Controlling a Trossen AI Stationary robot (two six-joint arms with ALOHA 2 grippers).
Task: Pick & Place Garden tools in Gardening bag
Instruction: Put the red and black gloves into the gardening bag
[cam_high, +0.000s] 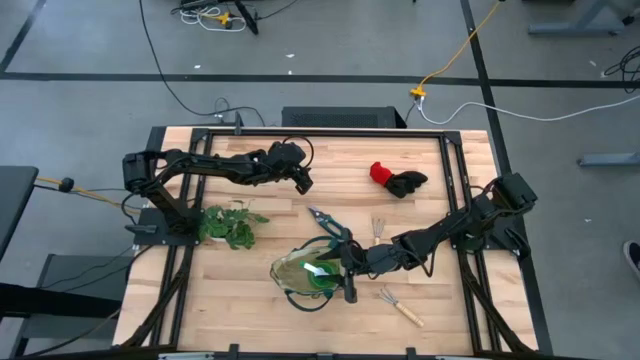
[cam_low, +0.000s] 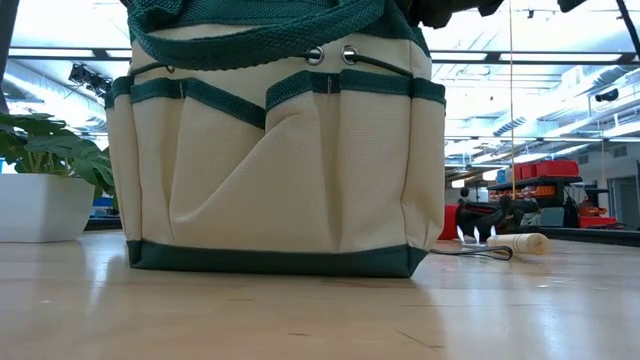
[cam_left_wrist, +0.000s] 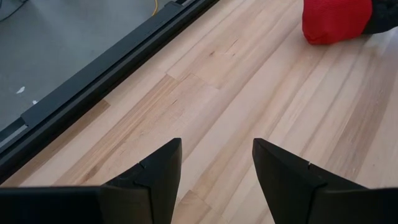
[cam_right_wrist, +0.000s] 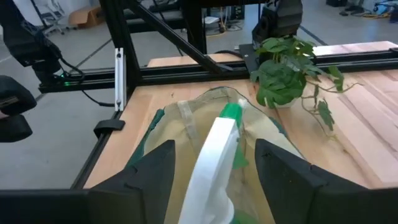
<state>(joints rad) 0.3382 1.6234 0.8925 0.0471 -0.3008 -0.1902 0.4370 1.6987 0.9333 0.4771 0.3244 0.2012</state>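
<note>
Gardening bag (cam_high: 305, 275) on wooden table (cam_high: 260, 215)

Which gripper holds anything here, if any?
The right gripper is part open around the spray bottle in the bag, not holding it. The left gripper is open, holding nothing.

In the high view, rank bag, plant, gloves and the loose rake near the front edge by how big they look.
1. Bag, partly under the right claw.
2. Plant.
3. Gloves.
4. Rake.
Plant and gloves look close.
</note>
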